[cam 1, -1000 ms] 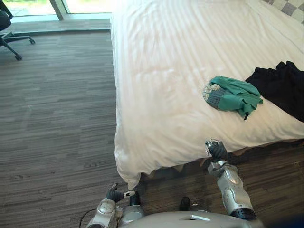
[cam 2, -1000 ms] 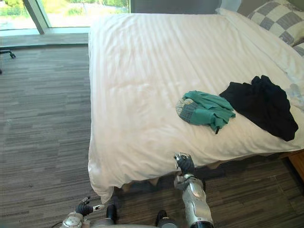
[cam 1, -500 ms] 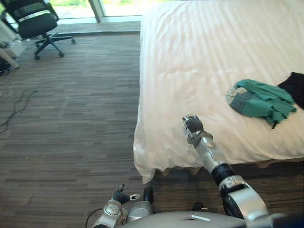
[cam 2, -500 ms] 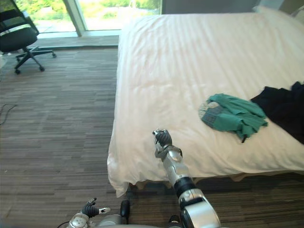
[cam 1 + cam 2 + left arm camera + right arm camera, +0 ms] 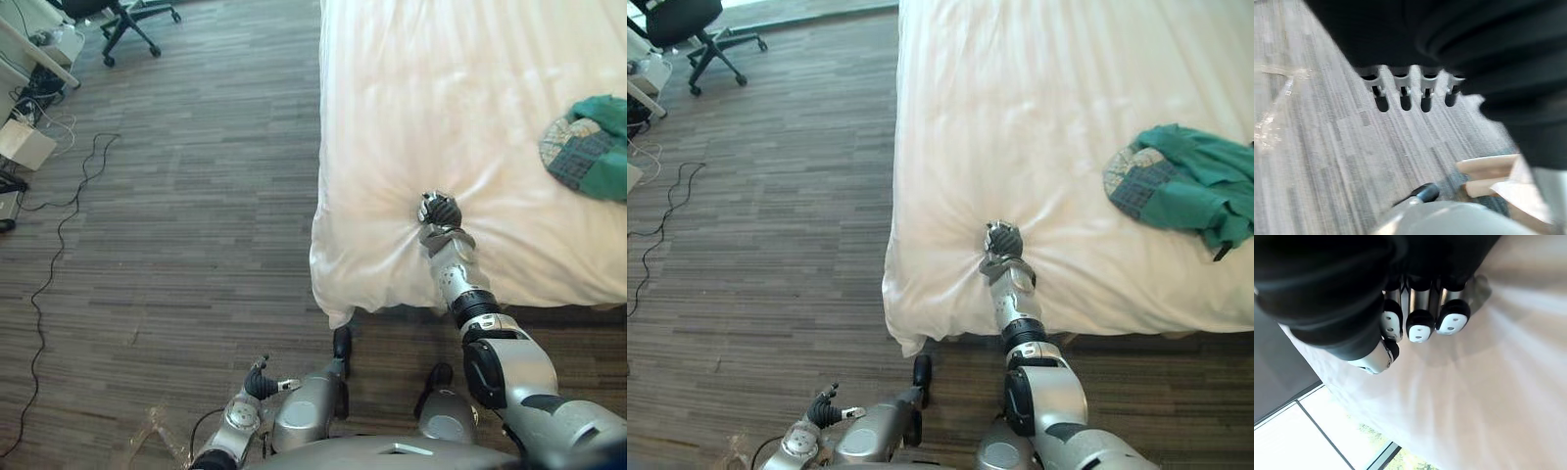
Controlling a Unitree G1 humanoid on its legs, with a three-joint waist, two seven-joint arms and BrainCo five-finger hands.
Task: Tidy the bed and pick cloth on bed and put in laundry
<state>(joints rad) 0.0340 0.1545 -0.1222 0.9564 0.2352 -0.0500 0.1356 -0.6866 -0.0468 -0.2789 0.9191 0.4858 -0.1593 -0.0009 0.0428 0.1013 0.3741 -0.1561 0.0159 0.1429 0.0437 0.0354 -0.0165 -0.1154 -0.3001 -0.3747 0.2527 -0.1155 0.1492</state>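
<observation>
**While the green cloth [image 5: 1195,176] lies on the bed [image 5: 1019,98], the right hand [image 5: 1003,240] clutches the white cover [image 5: 950,264]**

Where the white cover nears the bed's foot edge, close to its corner, the right hand rests knuckles up. Its fingers [image 5: 1419,325] are curled tight into the fabric, and creases fan out from the grip. The green cloth sits crumpled on top of the bed, well apart from that hand and farther along the foot edge toward the robot's right. A grey checked lining is turned up at one end of it. The left hand [image 5: 823,411] hangs low over the floor [image 5: 176,225] off the bed's corner, fingers [image 5: 1400,98] loosely straight with nothing in them. An office chair [image 5: 681,18] stands on the floor well away from the bed's side.
</observation>
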